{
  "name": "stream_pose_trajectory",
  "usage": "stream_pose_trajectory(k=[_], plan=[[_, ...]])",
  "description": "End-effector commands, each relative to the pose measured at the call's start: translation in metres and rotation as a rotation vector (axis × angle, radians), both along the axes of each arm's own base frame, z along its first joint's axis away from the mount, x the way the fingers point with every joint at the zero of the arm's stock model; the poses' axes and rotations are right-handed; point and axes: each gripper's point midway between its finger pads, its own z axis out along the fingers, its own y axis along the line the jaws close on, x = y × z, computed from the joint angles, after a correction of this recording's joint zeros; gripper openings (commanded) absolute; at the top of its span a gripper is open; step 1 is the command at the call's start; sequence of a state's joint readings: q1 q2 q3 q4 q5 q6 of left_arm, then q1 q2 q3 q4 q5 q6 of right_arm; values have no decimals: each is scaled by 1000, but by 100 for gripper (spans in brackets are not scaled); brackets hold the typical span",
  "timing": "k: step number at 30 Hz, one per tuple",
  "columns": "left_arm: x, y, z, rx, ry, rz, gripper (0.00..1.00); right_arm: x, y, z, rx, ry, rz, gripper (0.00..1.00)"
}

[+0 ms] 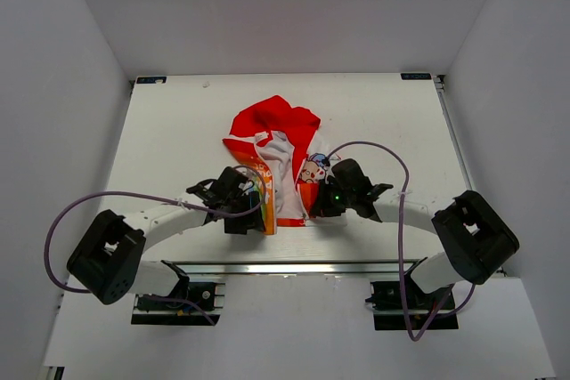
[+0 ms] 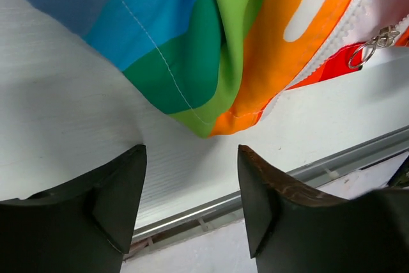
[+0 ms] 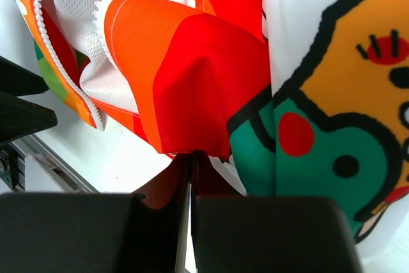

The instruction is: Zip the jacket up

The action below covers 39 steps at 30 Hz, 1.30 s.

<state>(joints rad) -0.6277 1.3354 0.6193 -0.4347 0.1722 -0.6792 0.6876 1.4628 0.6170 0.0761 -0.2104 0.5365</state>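
**Jacket (image 1: 278, 153) unzipped, right gripper (image 1: 319, 205) clamped on its hem**

Top view: the jacket lies mid-table (image 1: 169, 131), red hood on the far side from the arms, front open. The left gripper (image 1: 253, 207) sits at the rainbow-striped edge and the right gripper at the cartoon-print edge.

Left wrist view: the left fingers (image 2: 115, 196) stand wide apart with nothing between them, just short of the striped hem. The zipper pull (image 2: 374, 43) shows at upper right beside the white teeth.

Right wrist view: the right fingers (image 3: 255, 228) are pressed together, pinching a red-orange fold of the hem.
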Motion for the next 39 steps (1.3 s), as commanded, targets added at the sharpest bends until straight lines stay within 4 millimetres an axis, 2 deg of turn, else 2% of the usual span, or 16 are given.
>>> stream_pose_trajectory(k=[1, 3, 4, 5, 7, 9, 10, 15, 21, 29, 39], plan=[[-2, 9, 2, 49, 2, -8, 70, 7, 1, 6, 3, -30, -12, 0], [2, 7, 9, 42, -14, -7, 79, 8, 0, 7, 1, -39, -15, 0], [3, 7, 12, 44, -20, -3, 81, 8, -1, 8, 0, -41, -17, 0], [8, 5, 19, 46, -43, 2, 91, 8, -2, 8, -3, -44, -21, 0], [10, 4, 25, 67, -60, 0, 98, 8, -3, 8, -9, -46, -21, 0], [15, -4, 38, 89, -105, -6, 98, 8, -4, 6, -15, -45, -26, 0], [18, 0, 38, 136, -128, 8, 98, 8, -4, 6, -16, -46, -26, 0], [20, 6, 27, 267, -121, 12, 98, 6, -4, 6, -15, -38, -24, 0], [16, -1, 15, 387, -123, -9, 98, 5, -7, 5, -21, -37, -30, 0], [14, -15, 11, 355, -120, -11, 98, 4, -8, 3, -23, -33, -28, 0], [18, -22, 8, 346, -119, -13, 98, 2, -9, 2, -25, -33, -26, 0]])
